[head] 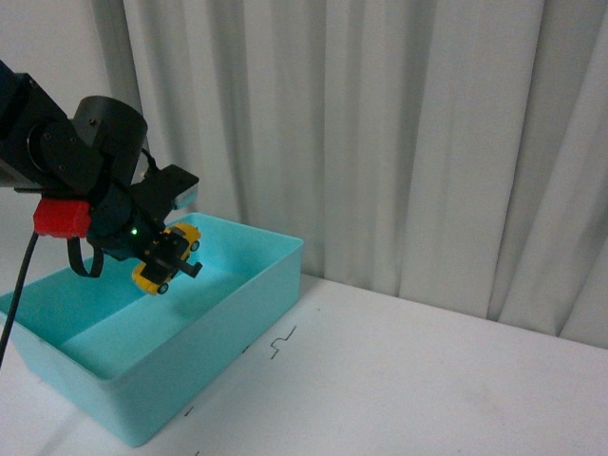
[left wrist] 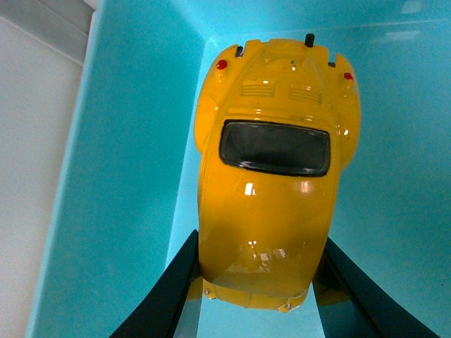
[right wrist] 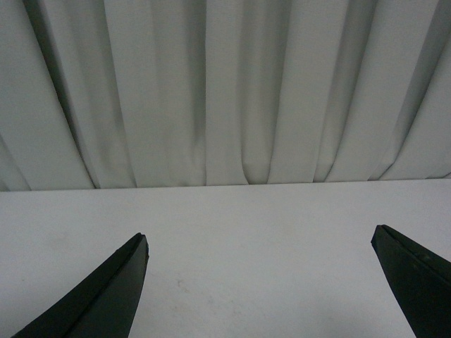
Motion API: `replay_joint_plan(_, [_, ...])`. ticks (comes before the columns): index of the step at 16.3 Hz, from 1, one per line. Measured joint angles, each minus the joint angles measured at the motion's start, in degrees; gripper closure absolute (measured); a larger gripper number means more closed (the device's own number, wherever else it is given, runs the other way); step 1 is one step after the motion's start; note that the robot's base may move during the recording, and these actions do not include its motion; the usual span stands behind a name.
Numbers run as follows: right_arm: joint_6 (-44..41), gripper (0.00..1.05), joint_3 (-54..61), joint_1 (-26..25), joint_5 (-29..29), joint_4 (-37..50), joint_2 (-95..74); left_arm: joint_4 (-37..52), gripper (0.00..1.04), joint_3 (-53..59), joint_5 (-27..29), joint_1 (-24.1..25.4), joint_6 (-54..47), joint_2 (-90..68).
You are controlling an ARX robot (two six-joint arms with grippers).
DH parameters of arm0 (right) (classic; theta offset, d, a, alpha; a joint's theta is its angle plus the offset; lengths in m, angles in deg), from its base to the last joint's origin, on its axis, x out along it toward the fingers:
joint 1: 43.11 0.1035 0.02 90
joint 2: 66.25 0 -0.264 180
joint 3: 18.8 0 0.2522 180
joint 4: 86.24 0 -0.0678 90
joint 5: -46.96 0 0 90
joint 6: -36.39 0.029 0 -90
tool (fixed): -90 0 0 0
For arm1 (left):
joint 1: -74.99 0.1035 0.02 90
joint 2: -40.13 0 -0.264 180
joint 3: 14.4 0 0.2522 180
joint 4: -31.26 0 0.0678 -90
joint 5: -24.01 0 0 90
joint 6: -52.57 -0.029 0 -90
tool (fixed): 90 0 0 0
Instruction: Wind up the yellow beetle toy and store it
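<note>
White table (head: 427, 361), flat, smooth top. Big blue-green box (head: 237, 313) sits right on it, left side, open top, straight walls. Box runs from near left to far middle. Small black zigzag mark (head: 280, 344) on table top, just beside box's right wall. Tiny dark marks (head: 190, 410) nearer, close to box's near corner. Table's far edge meets white curtain (head: 427, 142).

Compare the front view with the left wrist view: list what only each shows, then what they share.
Only the front view: the left arm, the white curtain and the turquoise bin's outer walls. Only the left wrist view: the yellow beetle toy's roof, dark window and red lights up close, with claw fingers against both its sides. Both: the left claw holding the toy over the bin's inside, and some of the table.
</note>
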Motion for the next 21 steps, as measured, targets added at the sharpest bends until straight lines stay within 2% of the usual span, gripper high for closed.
replay_joint_plan(4, [0.0, 0.07, 0.0, 0.0, 0.0, 0.0, 0.0, 2.1, 0.67, 0.48, -0.04, -0.02, 0.26, -4.28])
replay_joint_plan(8, [0.0, 0.07, 0.0, 0.0, 0.0, 0.0, 0.0, 0.26, 0.67, -0.31, -1.2, -0.87, 0.26, -9.38])
replay_joint_plan(9, [0.0, 0.07, 0.0, 0.0, 0.0, 0.02, 0.0, -0.48, 0.62, -1.53, -2.38, -0.98, 0.46, -9.84])
replay_joint_plan(12, [0.0, 0.07, 0.0, 0.0, 0.02, 0.0, 0.0, -0.72, 0.31, -2.01, -5.35, -1.44, 1.62, -12.46])
replay_joint_plan(14, [0.0, 0.07, 0.0, 0.0, 0.02, 0.02, 0.0, 2.08, 0.1, -1.77, -9.86, -1.46, 4.0, -11.32])
replay_joint_plan(15, [0.0, 0.07, 0.0, 0.0, 0.0, 0.0, 0.0, 3.41, 0.05, -1.05, -11.58, -1.44, 5.31, -9.66])
replay_joint_plan(18, [0.0, 0.07, 0.0, 0.0, 0.0, 0.02, 0.0, 11.58, 0.07, 4.79, -17.57, -1.6, 9.38, 1.86])
replay_joint_plan(21, [0.0, 0.07, 0.0, 0.0, 0.0, 0.0, 0.0, 14.12, 0.07, 14.8, -21.97, -0.94, 12.33, 16.61])
